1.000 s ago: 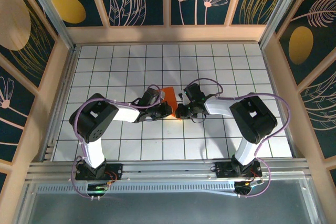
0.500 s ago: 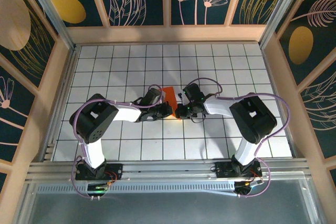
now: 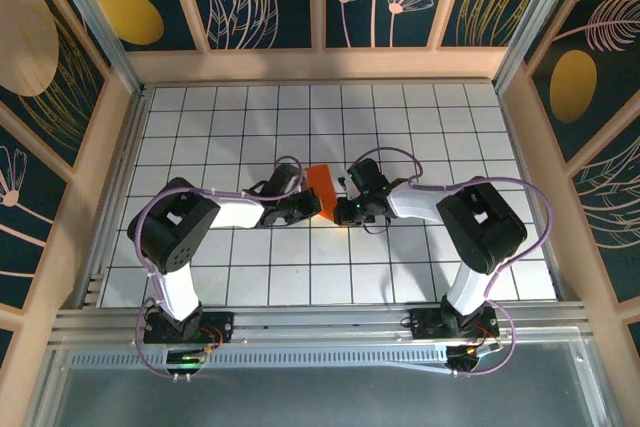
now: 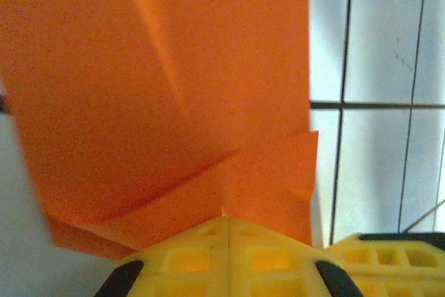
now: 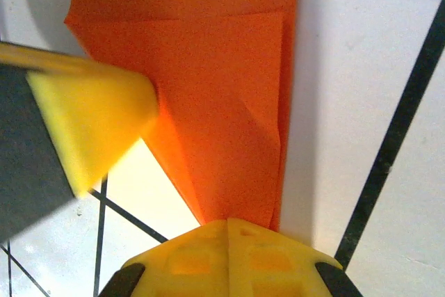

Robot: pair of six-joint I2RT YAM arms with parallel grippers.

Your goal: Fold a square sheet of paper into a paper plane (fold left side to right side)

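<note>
Orange creased sheet of paper is at the centre of the white gridded desk. Left gripper is closed on one edge; right gripper is closed on its narrow tip.

Both arms reach forward from their bases, elbows bowed outward and wrists low, and meet in the middle. The left gripper and right gripper face each other, close together, each with its yellow fingers pressed together on the orange paper.
</note>
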